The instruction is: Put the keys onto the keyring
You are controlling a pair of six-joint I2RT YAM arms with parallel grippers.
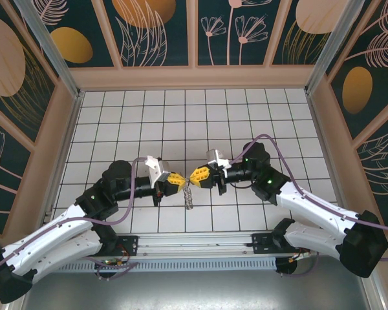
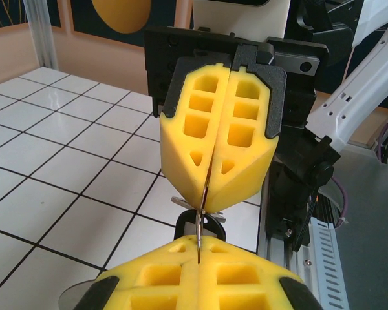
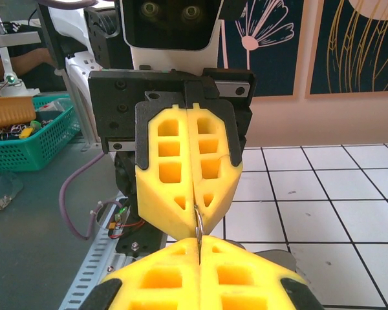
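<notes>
The left gripper (image 1: pixel 180 181) is clamped tight above the white tiled worktop (image 1: pixel 181 116). It meets the right gripper (image 1: pixel 197 175), likewise clamped, tip to tip. Both seams pinch the thin silver keyring (image 1: pixel 189 196), its ribbed stretch hanging just below the left gripper's tip. The keys (image 2: pixel 207 221) sit just beyond that tip, in the gap.

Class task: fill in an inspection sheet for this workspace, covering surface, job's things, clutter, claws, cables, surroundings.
surface: white tiled table, dark grid lines.
job's things: keyring dangles below the claws, its thin wire pinched between them; keys at the gap, whether threaded cannot be told.
clutter: nothing seen.
claws: left claw and right claw both shut on the keyring, tip to tip.
cables: purple cables loop along both arms.
surroundings: leaf-print walls; green basket beyond the table.
</notes>
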